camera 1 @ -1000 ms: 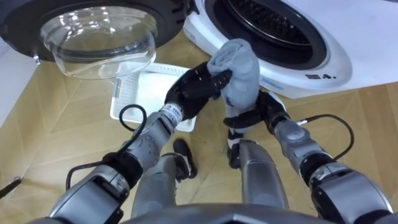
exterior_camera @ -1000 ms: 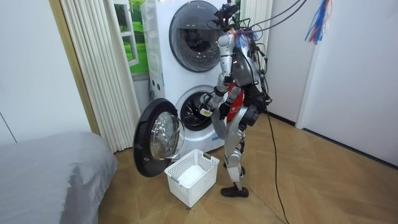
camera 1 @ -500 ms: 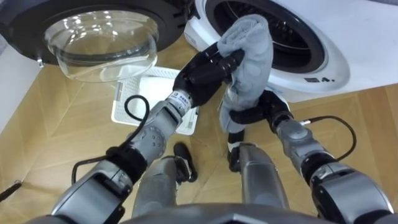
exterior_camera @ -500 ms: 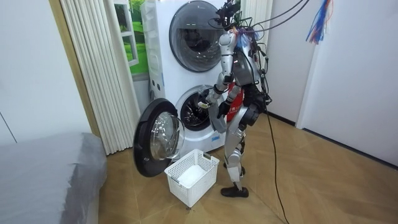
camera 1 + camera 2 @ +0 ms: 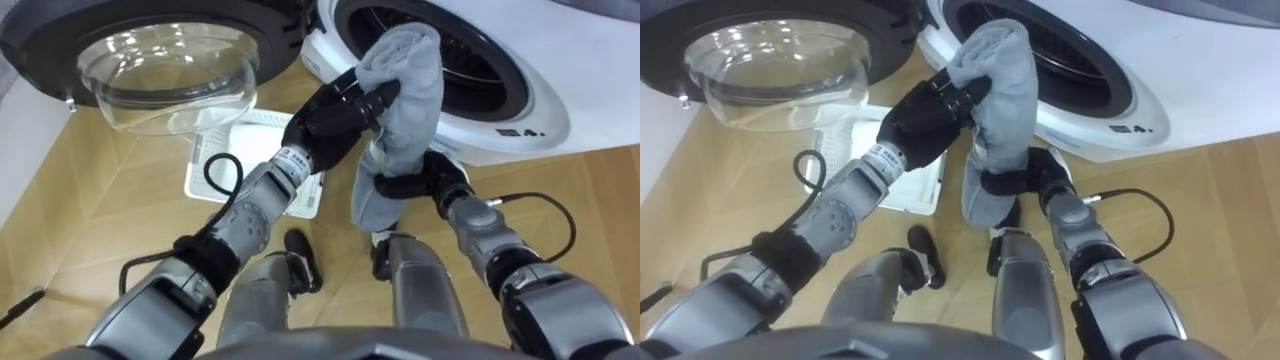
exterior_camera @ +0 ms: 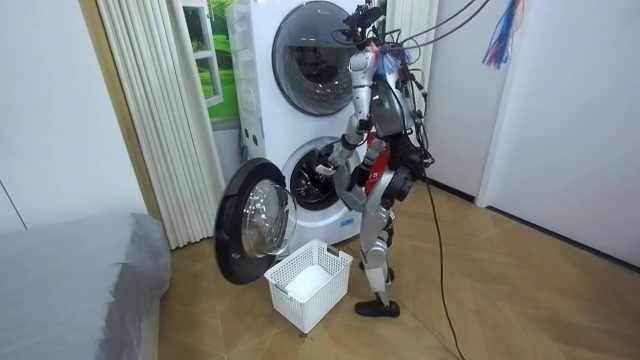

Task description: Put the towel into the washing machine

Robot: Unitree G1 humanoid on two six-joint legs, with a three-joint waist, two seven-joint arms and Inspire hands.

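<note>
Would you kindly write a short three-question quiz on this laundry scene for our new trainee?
1. Fill in: the washing machine has its door standing ___.
2. True or false: the towel lies wholly inside the washing machine.
3. The left hand grips the towel's upper end; the right hand holds: A) the door B) the towel's lower part C) nothing.
Key: 1 open; 2 false; 3 B.
</note>
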